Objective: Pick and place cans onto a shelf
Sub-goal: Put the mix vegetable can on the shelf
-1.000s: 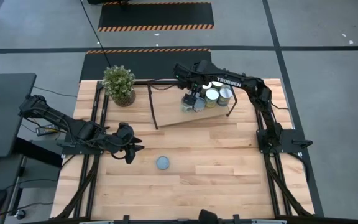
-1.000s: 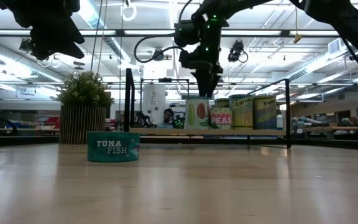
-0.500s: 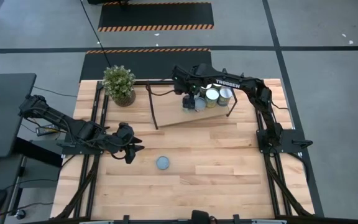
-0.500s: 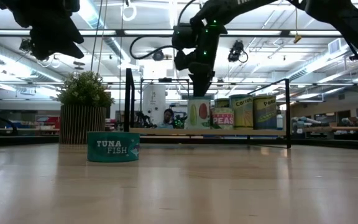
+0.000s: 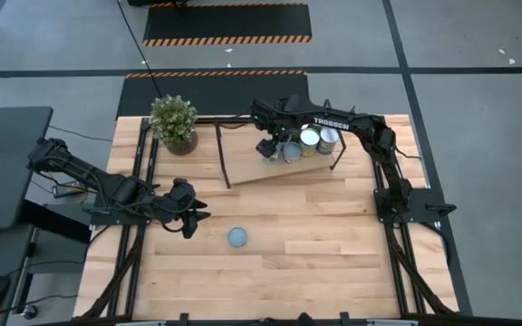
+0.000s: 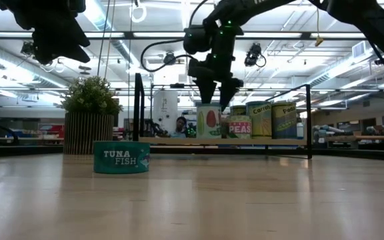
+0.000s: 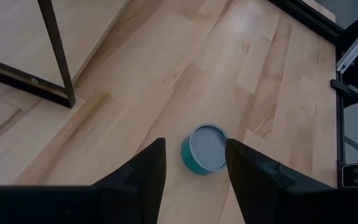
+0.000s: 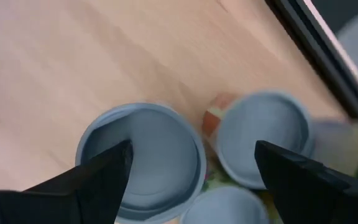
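Note:
Several cans stand upright in a row on the right part of the shelf (image 5: 243, 168). The leftmost can (image 6: 210, 123) has a vegetable label, and the peas can (image 6: 240, 127) is beside it. My right gripper (image 6: 216, 99) points down, open, close over that end of the row. One finger is over the leftmost can's top (image 8: 157, 155) and the other over its neighbour (image 8: 266, 134). A flat teal tuna can (image 5: 237, 237) sits on the tabletop. My left gripper (image 5: 201, 214) hangs open above the table, left of the tuna can (image 7: 206, 149). My right gripper comes from above with its fingers spread. Their tips stand just at the height of the leftmost can's rim (image 6: 209, 106). I cannot tell whether a fingertip touches that can's top.
A potted plant (image 5: 173, 122) stands at the table's far left corner, beside the shelf's black wire frame (image 5: 222, 154). The left half of the shelf board (image 8: 73, 62) is bare. Open tabletop (image 5: 333, 244) lies near and right of the tuna can.
My right gripper has rolled about its own pointing line, so the low view now shows both fingers spread side by side. It has also sunk slightly toward the cans. The leftmost can has turned a little on the shelf and shows another part of its label.

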Available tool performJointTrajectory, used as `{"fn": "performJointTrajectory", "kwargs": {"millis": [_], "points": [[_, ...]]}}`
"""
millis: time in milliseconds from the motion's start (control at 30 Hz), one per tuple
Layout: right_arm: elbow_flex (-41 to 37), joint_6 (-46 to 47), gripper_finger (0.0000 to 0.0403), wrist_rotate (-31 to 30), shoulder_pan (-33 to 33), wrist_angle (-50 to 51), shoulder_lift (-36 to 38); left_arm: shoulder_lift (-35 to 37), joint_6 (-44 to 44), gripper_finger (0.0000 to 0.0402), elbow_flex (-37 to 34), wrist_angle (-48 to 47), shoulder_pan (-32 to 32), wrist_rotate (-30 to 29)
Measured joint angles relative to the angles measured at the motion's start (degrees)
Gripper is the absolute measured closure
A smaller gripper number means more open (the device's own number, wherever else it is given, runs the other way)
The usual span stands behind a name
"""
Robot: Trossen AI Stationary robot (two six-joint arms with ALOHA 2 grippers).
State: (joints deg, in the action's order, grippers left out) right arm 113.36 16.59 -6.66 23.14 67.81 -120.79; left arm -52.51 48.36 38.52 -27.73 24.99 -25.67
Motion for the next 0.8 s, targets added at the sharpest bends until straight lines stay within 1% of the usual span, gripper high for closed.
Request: {"fn": "performJointTrajectory", "kwargs": {"millis": [67,167,267,367,467,600,700,800], "points": [[0.00,7.06,0.0055,-1.74,-0.24,1.30,0.00,0.00,-0.13,0.0230,0.00,0.00,0.00,0.00],[0.00,14.70,0.0055,-2.05,-0.23,1.88,-0.02,0.00,-0.13,0.0230,0.00,0.00,0.00,0.00],[0.55,16.30,0.0055,-2.27,-0.17,1.84,-0.02,0.00,-0.12,0.0230,0.00,0.00,0.00,0.06],[2.45,13.78,0.0055,-2.55,-0.13,3.79,-0.20,0.00,-0.11,0.0230,0.00,0.00,0.00,0.74],[4.67,6.25,0.0055,-2.66,-0.36,4.68,-0.17,0.00,-0.11,0.0230,0.00,0.00,0.00,0.90],[5.41,-12.40,0.0055,0.03,-1.56,3.24,-0.15,0.00,-0.11,0.0230,0.00,0.00,0.00,0.90],[5.45,-25.46,0.0051,4.17,-2.66,2.75,-0.14,0.00,-0.09,0.0230,0.00,0.00,0.00,0.90],[4.77,-33.94,0.0036,4.63,-3.64,1.76,-0.15,0.00,0.34,0.0230,0.00,0.00,0.00,0.90]]}}
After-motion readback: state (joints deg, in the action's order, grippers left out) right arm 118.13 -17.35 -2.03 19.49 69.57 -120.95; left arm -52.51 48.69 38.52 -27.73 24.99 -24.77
